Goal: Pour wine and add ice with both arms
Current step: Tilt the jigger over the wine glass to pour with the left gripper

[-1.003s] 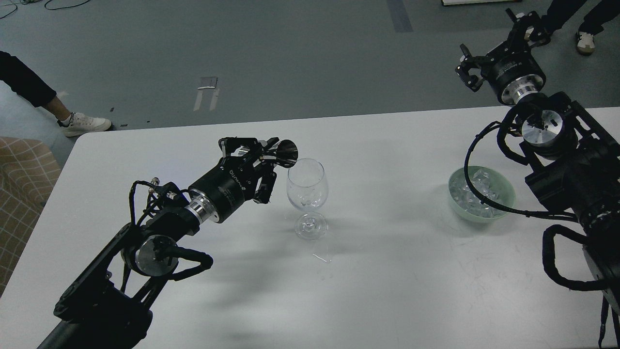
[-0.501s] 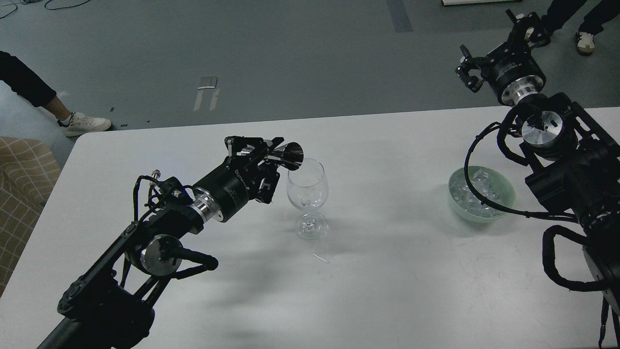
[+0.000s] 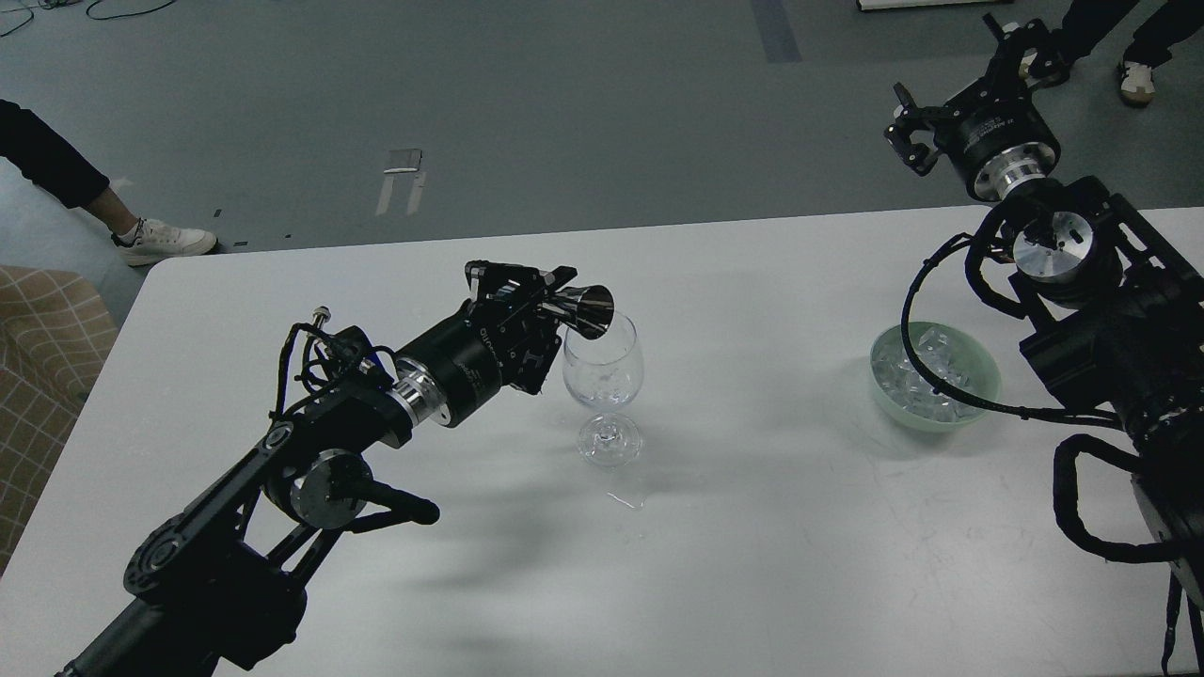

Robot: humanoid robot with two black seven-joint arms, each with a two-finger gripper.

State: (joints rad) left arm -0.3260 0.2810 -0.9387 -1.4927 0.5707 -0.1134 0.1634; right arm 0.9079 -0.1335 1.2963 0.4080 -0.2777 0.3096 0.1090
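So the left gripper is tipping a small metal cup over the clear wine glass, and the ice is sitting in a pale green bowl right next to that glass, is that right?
Not quite. The left gripper does tip the small shiny metal measuring cup over the clear stemmed wine glass. But the pale green bowl holding the clear ice cubes stands well apart from the glass, far off on the white table's right side, as the head view shows.

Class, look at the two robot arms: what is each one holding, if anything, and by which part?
The left gripper holds a small metal measuring cup by its narrow rear end, tipped at the wine glass. The right gripper holds nothing.
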